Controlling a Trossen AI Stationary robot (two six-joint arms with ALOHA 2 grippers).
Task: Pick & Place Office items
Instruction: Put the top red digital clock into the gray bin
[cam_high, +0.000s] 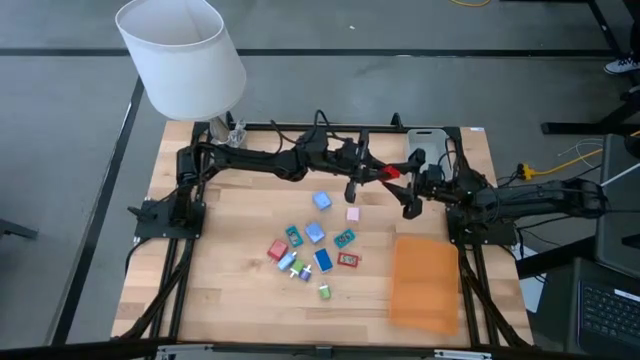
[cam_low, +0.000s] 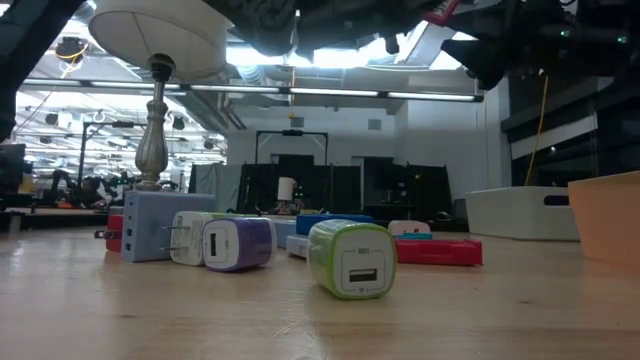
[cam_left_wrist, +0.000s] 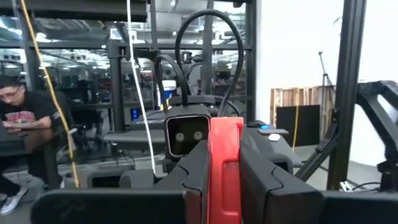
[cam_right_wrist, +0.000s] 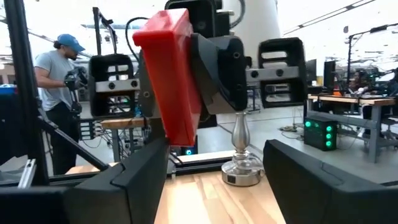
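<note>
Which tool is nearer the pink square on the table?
The left. The left tool, shut on a red piece, is just above the pink square; the open right tool sits farther to its right.

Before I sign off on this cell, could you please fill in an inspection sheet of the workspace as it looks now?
Surface: wooden table, bare around the pieces.
Job's things: office items clustered mid-table; one red piece lifted above the table.
Clutter: lamp at the back left corner, orange bin at right, grey tray at the back.
Grippers: left tool shut on the red piece; right tool open, facing it closely.
Cables: yellow cable on the floor at right.
Surroundings: workshop; people beyond the table.
</note>
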